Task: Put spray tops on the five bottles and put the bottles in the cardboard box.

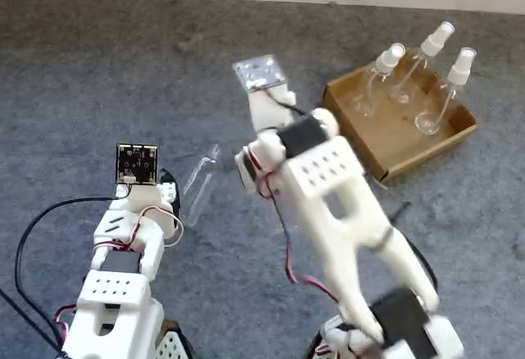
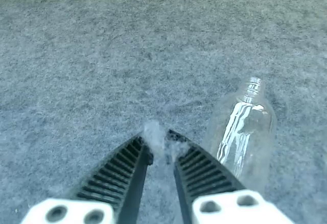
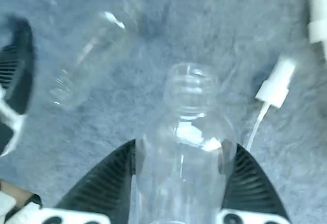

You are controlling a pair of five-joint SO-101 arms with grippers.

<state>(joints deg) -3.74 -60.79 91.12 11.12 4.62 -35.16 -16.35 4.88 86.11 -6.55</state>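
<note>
A clear, uncapped bottle (image 3: 190, 132) sits between the fingers of the right gripper (image 3: 186, 150), which pinch it on both sides of its body, its open threaded neck pointing away from the wrist. Just beside it on the grey carpet (image 1: 82, 64) lies a loose white spray top (image 3: 275, 83) with its thin dip tube, and a further white piece (image 3: 319, 12) is cut off at the edge, too little of it in sight to name. A second clear bottle (image 1: 199, 180), also without a top, lies on its side on the carpet, at about 9 o'clock from the right arm's wrist in the high view and at about 3 o'clock from the left arm's wrist. The left gripper (image 2: 161, 139) is low over the carpet just beside this bottle, its fingers pressed nearly together with a thin slit between them and nothing held. The cardboard box (image 1: 422, 156) sits at about 2 o'clock from the middle of the high view, and in it are three bottles (image 1: 422, 60) that already have white spray tops on.
</note>
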